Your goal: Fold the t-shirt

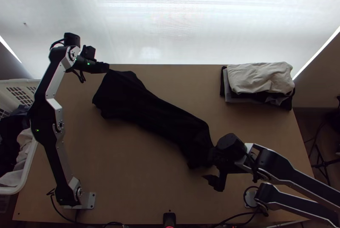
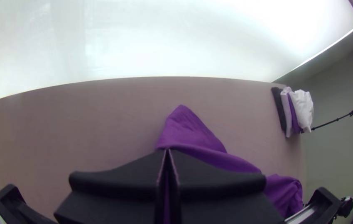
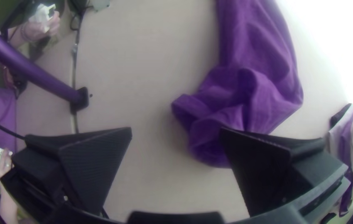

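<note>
From above, I see the t-shirt (image 1: 157, 113) lying in a long, bunched strip, slantwise across the table (image 1: 127, 164) from far left to near right. The left gripper (image 1: 106, 67) is at its far-left end, by the table's far edge, and the right gripper (image 1: 208, 170) is at the near-right end. Having one at each end makes sense to me: a narrow strip like that probably has to be drawn out flat before any proper fold. Over at far right sits a pile of folded clothes (image 1: 259, 79), most likely where this one will go, and at the left edge a white basket (image 1: 26, 173) holds more clothing.

In the left wrist view, the left gripper's fingers are pressed together, with the shirt's cloth coming out at their tips; I'd say they have it pinched, so that end stays put while the other is worked.

In the right wrist view, the right gripper is spread wide, nothing between its fingers, one of them over the rumpled end of the shirt. That width looks meant for taking in a loose edge; the risk is catching several layers at once and creasing them together.
</note>
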Controlling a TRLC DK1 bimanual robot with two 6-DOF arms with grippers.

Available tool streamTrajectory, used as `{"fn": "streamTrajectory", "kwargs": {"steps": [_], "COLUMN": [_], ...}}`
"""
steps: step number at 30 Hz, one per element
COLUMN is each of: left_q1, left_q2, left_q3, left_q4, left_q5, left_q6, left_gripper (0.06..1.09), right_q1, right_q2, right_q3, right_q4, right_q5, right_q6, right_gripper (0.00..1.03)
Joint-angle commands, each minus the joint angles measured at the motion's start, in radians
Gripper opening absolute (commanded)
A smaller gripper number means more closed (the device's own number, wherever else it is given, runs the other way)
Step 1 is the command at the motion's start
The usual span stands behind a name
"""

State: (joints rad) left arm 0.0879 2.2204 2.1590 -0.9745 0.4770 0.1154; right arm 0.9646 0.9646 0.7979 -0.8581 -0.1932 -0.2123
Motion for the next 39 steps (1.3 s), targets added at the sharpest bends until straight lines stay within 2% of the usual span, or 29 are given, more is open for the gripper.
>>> {"fn": "streamTrajectory", "kwargs": {"steps": [1,4,6,10,13,17,26,32,39], "left_q1": [0.027,0.026,0.026,0.023,0.018,0.013,0.019,0.023,0.046], "left_q2": [0.053,0.058,0.058,0.059,0.064,0.062,0.076,0.111,0.127], "left_q3": [0.079,0.078,0.076,0.075,0.075,0.075,0.078,0.079,0.091], "left_q4": [0.014,0.013,0.01,0.01,0.01,0.01,0.013,0.011,0.011], "left_q5": [-0.014,-0.015,-0.015,-0.015,-0.015,-0.029,-0.069,-0.156,-0.176], "left_q6": [-0.049,-0.049,-0.049,-0.049,-0.046,-0.042,-0.026,-0.016,-0.014], "left_gripper": [0.09,0.09,0.09,0.09,0.09,0.09,0.09,0.09,0.09], "right_q1": [0.051,0.068,0.089,0.118,0.115,0.085,-0.033,-0.04,-0.058], "right_q2": [0.062,0.092,0.1,0.103,0.118,0.14,0.149,0.118,0.115], "right_q3": [0.007,-0.011,-0.025,-0.057,-0.066,-0.066,-0.074,-0.085,-0.08], "right_q4": [-0.01,0.022,0.053,0.108,0.129,0.169,0.179,0.18,0.182], "right_q5": [-0.084,-0.12,-0.12,-0.114,-0.068,-0.046,-0.049,-0.049,-0.046], "right_q6": [0.022,0.024,-0.007,-0.193,-0.341,-0.435,-0.415,-0.397,-0.383], "right_gripper": [0.98,0.98,0.98,0.98,0.98,0.98,0.99,0.99,0.99]}}
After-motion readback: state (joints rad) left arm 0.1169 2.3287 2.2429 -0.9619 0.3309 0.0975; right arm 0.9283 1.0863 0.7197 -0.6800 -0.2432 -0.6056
